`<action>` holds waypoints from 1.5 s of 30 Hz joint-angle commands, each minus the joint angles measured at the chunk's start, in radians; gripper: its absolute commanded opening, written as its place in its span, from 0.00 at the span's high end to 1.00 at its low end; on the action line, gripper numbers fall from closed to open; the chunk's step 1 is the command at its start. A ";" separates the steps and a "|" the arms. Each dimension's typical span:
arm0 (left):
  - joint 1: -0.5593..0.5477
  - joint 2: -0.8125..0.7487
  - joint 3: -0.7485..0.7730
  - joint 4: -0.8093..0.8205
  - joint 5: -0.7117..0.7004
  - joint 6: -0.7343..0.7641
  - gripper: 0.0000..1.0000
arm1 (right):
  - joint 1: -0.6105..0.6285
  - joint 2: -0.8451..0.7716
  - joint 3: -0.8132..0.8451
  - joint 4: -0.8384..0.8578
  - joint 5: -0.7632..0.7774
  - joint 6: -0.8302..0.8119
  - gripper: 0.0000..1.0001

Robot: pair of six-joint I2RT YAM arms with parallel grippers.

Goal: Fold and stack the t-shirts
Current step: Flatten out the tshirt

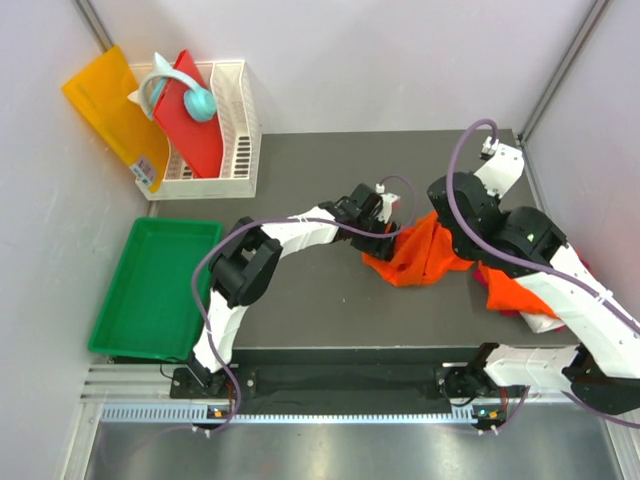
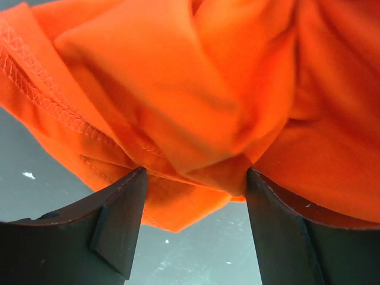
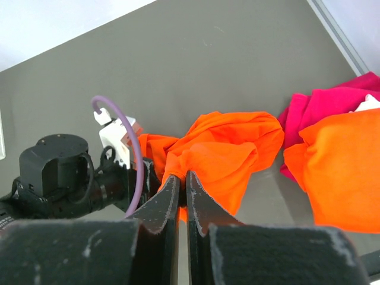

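Top external view shows you a bunched orange t-shirt (image 1: pixel 420 258) of soft cloth, heaped right of centre on the dark grey table (image 1: pixel 300 310). Your left gripper (image 1: pixel 392 230) meets the heap's left edge. The right arm (image 1: pixel 500 225) bends over its right side and hides its own fingers from above. Just right of the heap, a second orange t-shirt (image 1: pixel 515 292) lies partly under that arm. Beside the table's left edge sits a green plastic tray (image 1: pixel 150 300). Behind the tray, a white slotted basket (image 1: pixel 240 120) holds a rigid red board (image 1: pixel 195 125), and a stiff yellow-orange sheet (image 1: pixel 105 105) leans beside it.

Left wrist view gives you mostly orange cloth. A stitched hem (image 2: pixel 47 101) runs down the left, and a folded lump hangs between the two dark fingers (image 2: pixel 119 225). The jaws stand wide, and the fold sits loose between them above the table.

Right wrist view shows your right gripper (image 3: pixel 183 178) with its jaws pressed almost flat together, pinching a thin fold of the bunched orange t-shirt at the tips. The rest of that shirt spreads away to the right on the table. At the left you see the left gripper's black body and its looping purple cable (image 3: pixel 133 148), right against the shirt's far side. At the right edge the second orange t-shirt lies over a magenta-pink t-shirt (image 3: pixel 332 98), just beside the bunched one.
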 commanded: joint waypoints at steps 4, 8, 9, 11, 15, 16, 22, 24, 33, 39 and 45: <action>0.003 -0.056 -0.078 0.065 -0.032 -0.008 0.30 | -0.010 -0.019 -0.016 0.023 0.009 0.016 1.00; 0.003 -0.028 -0.067 0.057 -0.024 -0.010 0.35 | -0.012 -0.014 -0.019 0.031 0.003 0.018 1.00; 0.003 -0.024 -0.064 0.054 -0.024 -0.009 0.38 | -0.009 -0.013 -0.021 0.031 0.003 0.018 1.00; 0.002 -0.021 -0.063 0.054 -0.030 -0.004 0.46 | -0.010 -0.014 -0.027 0.031 0.003 0.021 1.00; 0.005 -0.045 -0.061 0.053 -0.049 0.008 0.68 | -0.010 -0.019 -0.044 0.034 0.000 0.025 1.00; 0.006 -0.051 -0.061 0.047 -0.056 0.014 0.71 | -0.010 -0.018 -0.050 0.036 0.000 0.025 1.00; 0.011 -0.123 -0.066 0.027 -0.084 0.031 1.00 | -0.009 -0.008 -0.067 0.071 -0.005 0.015 1.00; 0.017 -0.165 -0.073 0.022 -0.098 0.039 1.00 | -0.010 -0.007 -0.067 0.077 -0.005 0.012 1.00; 0.161 -0.419 0.081 -0.228 -0.135 0.143 1.00 | -0.021 -0.021 -0.003 0.082 0.058 -0.083 1.00; 0.402 -0.622 0.270 -0.344 -0.159 0.255 1.00 | -0.082 0.024 0.214 0.129 0.102 -0.264 1.00; 0.538 -0.743 0.390 -0.438 -0.316 0.402 1.00 | -0.127 0.088 0.373 0.184 0.072 -0.398 1.00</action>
